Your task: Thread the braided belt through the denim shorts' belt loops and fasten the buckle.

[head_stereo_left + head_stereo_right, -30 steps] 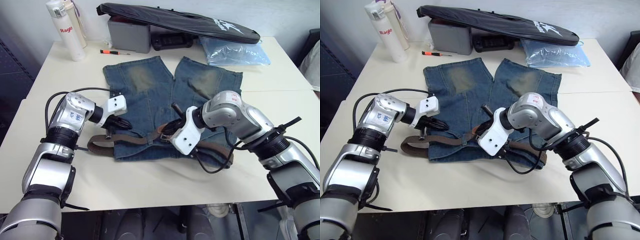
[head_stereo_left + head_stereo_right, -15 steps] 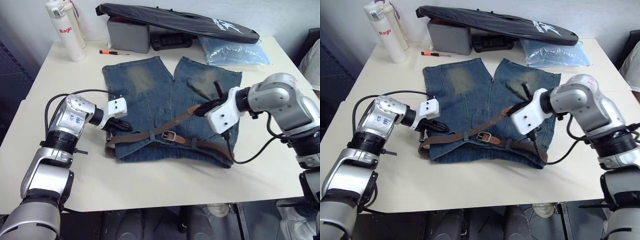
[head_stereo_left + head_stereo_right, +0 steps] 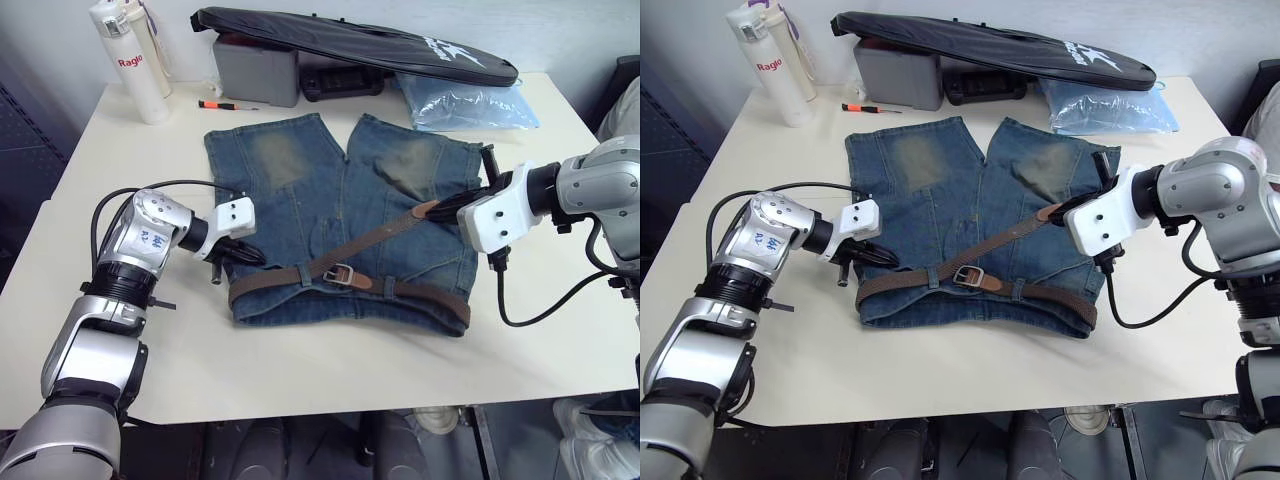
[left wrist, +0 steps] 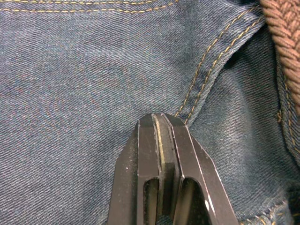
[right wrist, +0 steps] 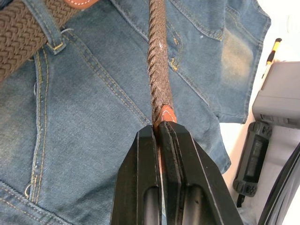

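Observation:
The denim shorts (image 3: 300, 190) lie flat on the table, waistband toward me. The braided belt (image 3: 415, 293) runs along the waistband under a belt loop (image 5: 47, 28). From the buckle (image 3: 340, 272) near the waistband's middle, the belt's free end rises taut and diagonal to the right. My right gripper (image 5: 159, 127) is shut on the tan leather tip (image 5: 165, 114), over the shorts' right leg. My left gripper (image 3: 250, 255) is shut, its fingertips (image 4: 159, 122) resting on the denim at the waistband's left end, next to the belt.
Along the table's far edge are a white bottle (image 3: 130, 60), a grey box (image 3: 257, 70), a long black bag (image 3: 350, 45), a black device (image 3: 340, 82) and a pale blue plastic bag (image 3: 470, 100). An orange-tipped tool (image 3: 225, 104) lies behind the shorts.
My right gripper has swung right and away with the belt tip, drawing the strap taut. The slack belt loop left of the shorts has been pulled in. The left gripper stayed put.

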Action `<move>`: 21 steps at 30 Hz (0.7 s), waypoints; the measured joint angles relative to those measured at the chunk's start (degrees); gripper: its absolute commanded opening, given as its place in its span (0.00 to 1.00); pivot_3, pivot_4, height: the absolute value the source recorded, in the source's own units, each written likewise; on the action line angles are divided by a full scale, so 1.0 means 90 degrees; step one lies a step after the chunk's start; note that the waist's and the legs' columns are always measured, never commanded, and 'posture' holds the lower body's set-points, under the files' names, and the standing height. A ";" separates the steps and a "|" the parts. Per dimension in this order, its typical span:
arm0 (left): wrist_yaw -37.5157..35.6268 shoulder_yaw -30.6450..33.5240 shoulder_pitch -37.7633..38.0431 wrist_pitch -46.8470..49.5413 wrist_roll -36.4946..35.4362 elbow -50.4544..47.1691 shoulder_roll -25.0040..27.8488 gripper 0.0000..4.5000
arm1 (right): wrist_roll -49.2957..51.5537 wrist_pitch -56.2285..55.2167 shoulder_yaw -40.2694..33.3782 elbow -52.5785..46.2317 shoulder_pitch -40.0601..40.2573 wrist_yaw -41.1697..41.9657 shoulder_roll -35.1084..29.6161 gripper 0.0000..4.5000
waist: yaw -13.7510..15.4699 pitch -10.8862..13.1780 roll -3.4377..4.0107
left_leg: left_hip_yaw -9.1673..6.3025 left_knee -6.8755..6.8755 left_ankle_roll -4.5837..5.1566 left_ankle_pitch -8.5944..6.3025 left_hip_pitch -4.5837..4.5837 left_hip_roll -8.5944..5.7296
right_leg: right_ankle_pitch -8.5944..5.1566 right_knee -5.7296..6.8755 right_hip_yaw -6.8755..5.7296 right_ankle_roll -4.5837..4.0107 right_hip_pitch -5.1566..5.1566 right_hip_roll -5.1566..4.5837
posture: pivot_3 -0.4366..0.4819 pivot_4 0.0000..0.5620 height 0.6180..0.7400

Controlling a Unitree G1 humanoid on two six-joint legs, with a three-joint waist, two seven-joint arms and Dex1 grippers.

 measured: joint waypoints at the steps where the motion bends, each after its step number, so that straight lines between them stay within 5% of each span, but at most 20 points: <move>1: 0.0000 0.0001 0.0002 0.0001 0.0000 -0.0002 0.0002 0.00 | 0.0000 -0.0006 0.0000 0.0008 -0.0003 0.0006 0.0000 0.03 | -0.0001 0.0000 0.0000 | 0.0000 0.0000 0.0000 0.0000 0.0000 0.0000 | 0.0000 0.0000 0.0000 0.0000 0.0000 0.0000 | 0.48 0.27 1.00; 4: -0.0015 0.0036 0.0006 0.0024 -0.0009 0.0007 0.0008 0.00 | 0.0004 0.0034 0.0000 -0.0012 -0.0024 0.0047 0.0019 0.03 | -0.0002 0.0000 0.0000 | 0.0001 0.0000 0.0000 0.0000 0.0001 0.0000 | 0.0000 0.0000 0.0001 0.0000 0.0000 0.0000 | 0.48 0.27 1.00; 7: -0.0044 0.0149 0.0015 0.0139 -0.0060 0.0030 0.0013 0.19 | 0.0013 0.0146 0.0001 -0.0093 -0.0028 0.0086 0.0092 0.00 | -0.0002 0.0000 0.0000 | 0.0001 -0.0001 0.0000 0.0000 0.0000 0.0000 | 0.0000 0.0000 0.0001 0.0000 -0.0002 0.0000 | 0.48 0.27 1.00; 16: -0.0144 0.0913 0.0110 0.1280 -0.0836 -0.0604 0.0421 0.99 | 0.0175 0.0847 0.0001 -0.0476 -0.0027 0.0135 0.0378 0.00 | -0.0016 0.0003 -0.0002 | 0.0001 -0.0001 0.0000 0.0000 -0.0025 0.0002 | 0.0000 0.0001 -0.0001 0.0000 -0.0026 0.0000 | 0.48 0.27 1.00; 21: 0.0067 0.1457 0.0176 0.2835 -0.1788 -0.2572 0.0345 0.99 | 0.0324 0.1645 -0.0002 -0.0865 -0.0023 0.0132 0.0597 0.00 | 0.0022 0.0004 -0.0002 | -0.0005 0.0013 -0.0001 0.0000 -0.0027 0.0002 | 0.0002 0.0002 -0.0001 0.0003 -0.0021 -0.0001 | 0.48 0.27 1.00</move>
